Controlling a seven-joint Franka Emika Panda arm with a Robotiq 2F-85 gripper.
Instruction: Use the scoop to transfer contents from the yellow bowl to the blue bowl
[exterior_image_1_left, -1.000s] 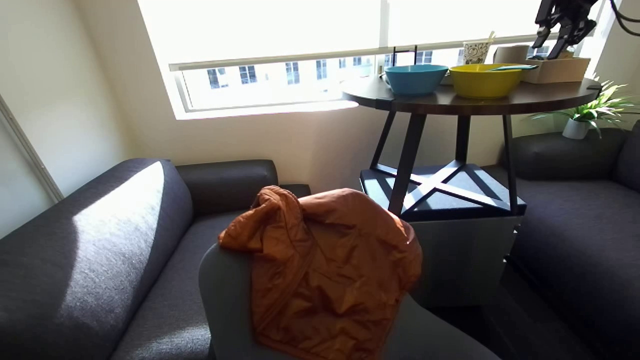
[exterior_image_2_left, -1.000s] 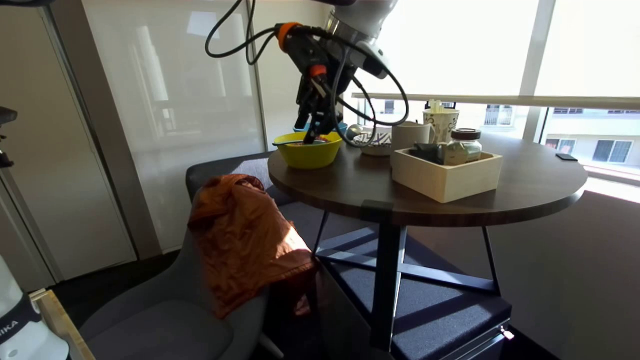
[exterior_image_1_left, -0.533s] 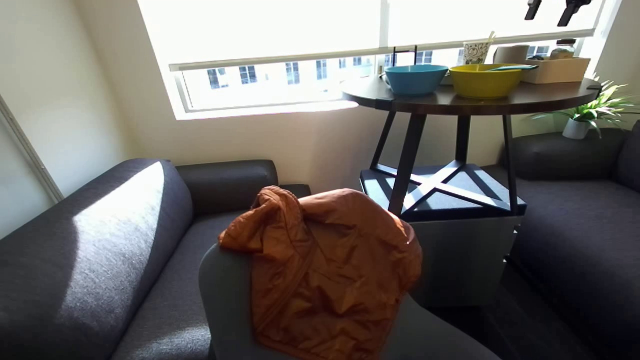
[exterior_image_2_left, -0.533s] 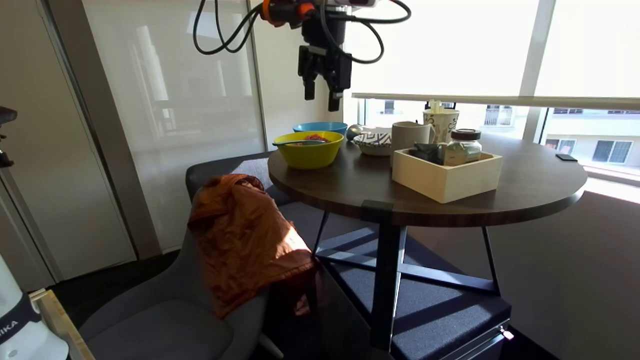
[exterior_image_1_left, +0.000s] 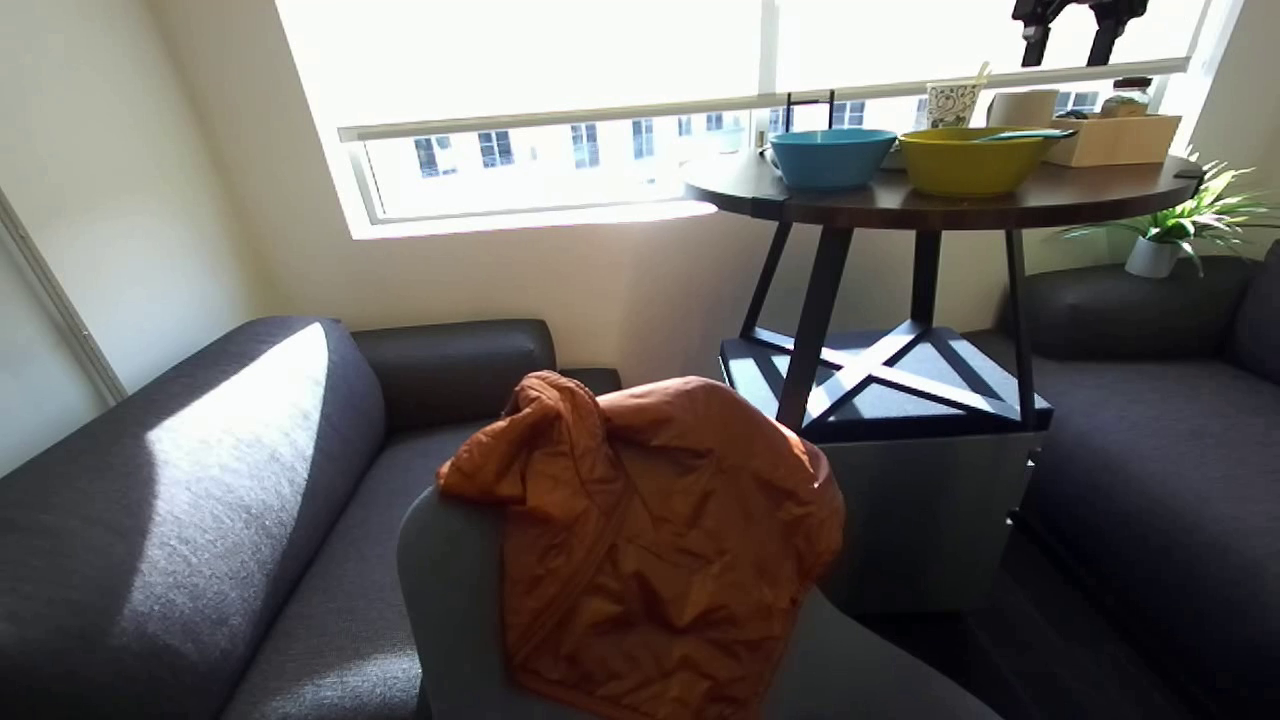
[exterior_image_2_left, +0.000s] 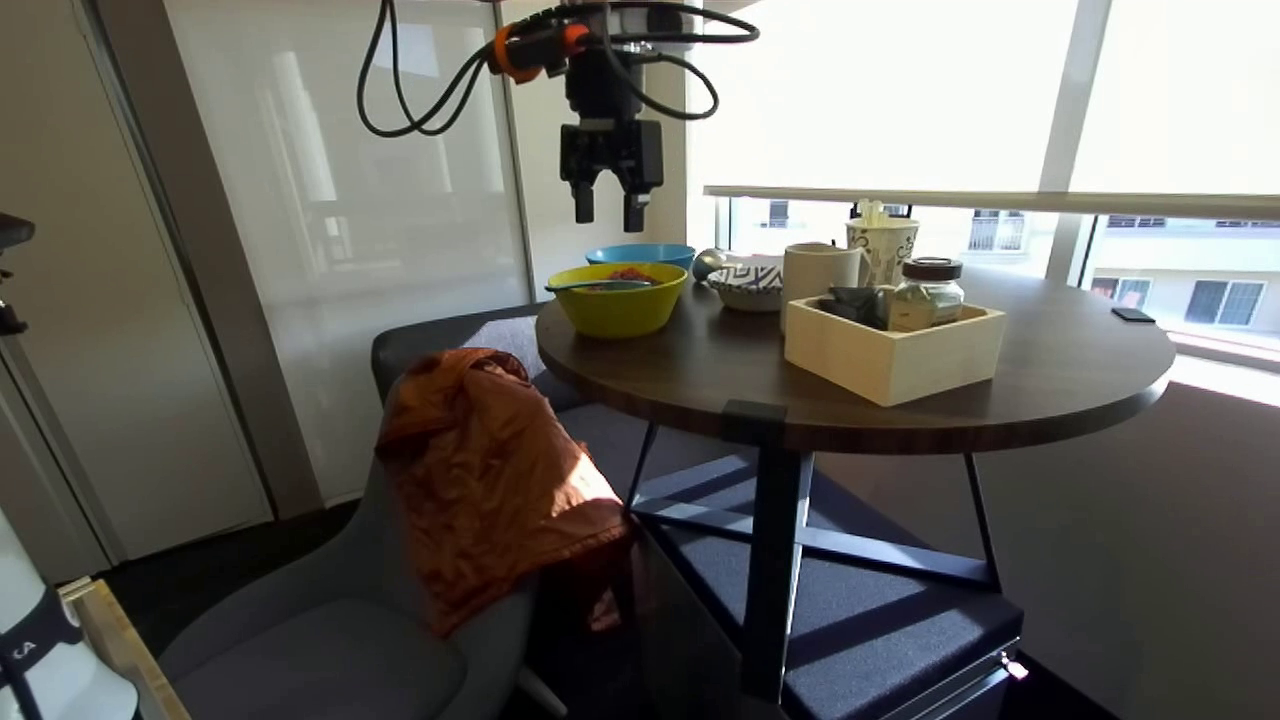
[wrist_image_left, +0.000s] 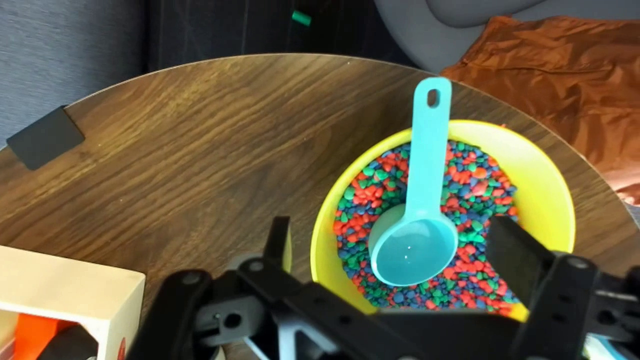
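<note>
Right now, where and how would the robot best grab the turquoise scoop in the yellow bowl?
Probably by the handle of the scoop, from above. The handle is long and narrow, broad face up, and juts beyond the yellow bowl, so the open fingers could close on its two edges. The round cup, among coloured pebbles, looks harder to pinch.

1 scoop (wrist_image_left: 424, 200) | 1 yellow bowl (exterior_image_2_left: 616, 312) | 1 blue bowl (exterior_image_1_left: 832, 162) | 1 jar (exterior_image_2_left: 929, 292)

Backlight from the window (exterior_image_1_left: 550, 178) in an exterior view.
The blind (exterior_image_1_left: 540, 60) glares white, upper centre; hard sunlight strikes the sofa (exterior_image_1_left: 235, 470), left; the wrist view is softly lit.
</note>
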